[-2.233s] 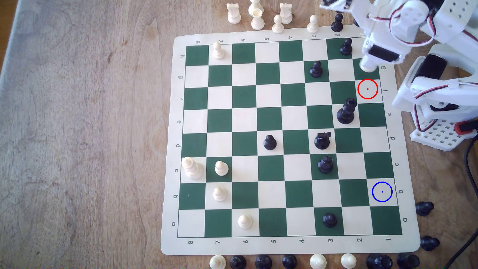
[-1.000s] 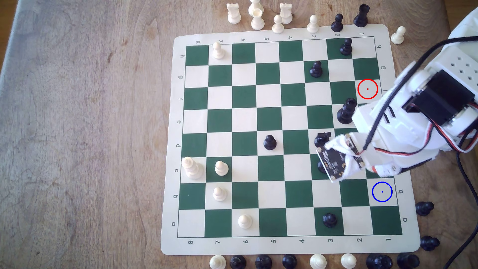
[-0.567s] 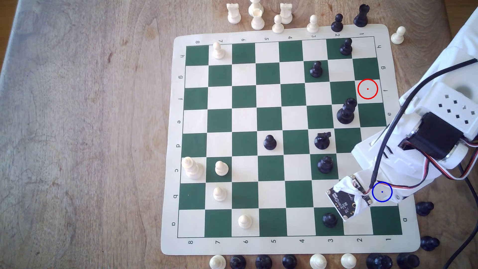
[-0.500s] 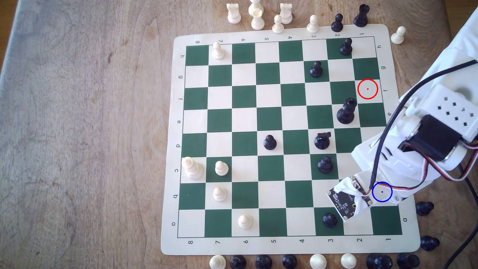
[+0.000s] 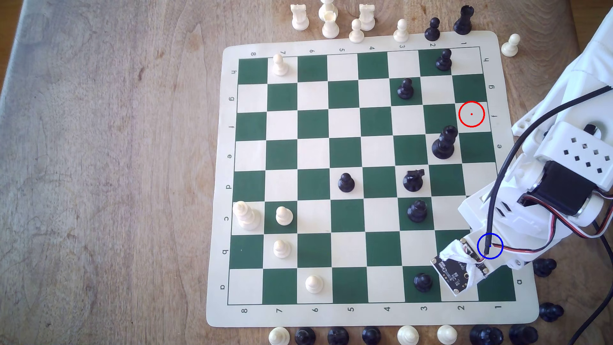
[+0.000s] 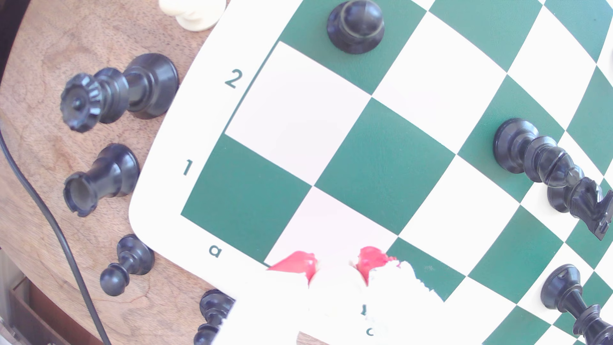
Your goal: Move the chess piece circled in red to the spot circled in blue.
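My fingers [image 6: 333, 265] are clenched on the chess piece circled in red, a pale, rounded shape pinched between my two red pads [image 6: 295, 263]. Glare washes it out in the wrist view, so I cannot make out its top or base. I hold it low over the chessboard [image 5: 348, 318], near the board's corner marked a and 1. That corner lies toward the worktop's [image 5: 99, 166] bottom edge at the exterior view's right.

The spot circled in blue [image 6: 331, 222] is the cream square just ahead of my pads, touching the green corner square [image 6: 245, 205]. In the exterior view the blue ring is drawn over my wrist and its black cable [image 5: 497, 185].

The red ring [image 5: 471, 113] sits on a cream square further up the same board edge, well apart from me. A black pawn [image 5: 423, 282] stands near my wrist camera board [image 5: 459, 272].
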### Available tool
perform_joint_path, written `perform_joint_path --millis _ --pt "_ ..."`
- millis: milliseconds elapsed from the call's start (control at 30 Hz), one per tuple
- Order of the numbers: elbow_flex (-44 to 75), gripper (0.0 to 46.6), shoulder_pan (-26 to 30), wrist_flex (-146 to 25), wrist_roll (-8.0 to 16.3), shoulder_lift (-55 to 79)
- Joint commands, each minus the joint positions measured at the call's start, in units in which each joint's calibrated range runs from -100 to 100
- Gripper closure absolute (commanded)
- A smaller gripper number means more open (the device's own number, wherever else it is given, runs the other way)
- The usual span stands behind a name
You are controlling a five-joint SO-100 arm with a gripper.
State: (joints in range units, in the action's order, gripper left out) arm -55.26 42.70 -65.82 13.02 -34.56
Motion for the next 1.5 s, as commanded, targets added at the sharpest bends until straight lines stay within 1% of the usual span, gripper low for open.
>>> perform_joint_path --millis 0,600,1467 --pt "-0.6 45.7 0.7 2.0 0.2 0.2" --pt "-3.3 45.8 2.3 3.7 0.9 1.1" --pt "-4.3 46.0 2.8 4.6 1.5 2.0"
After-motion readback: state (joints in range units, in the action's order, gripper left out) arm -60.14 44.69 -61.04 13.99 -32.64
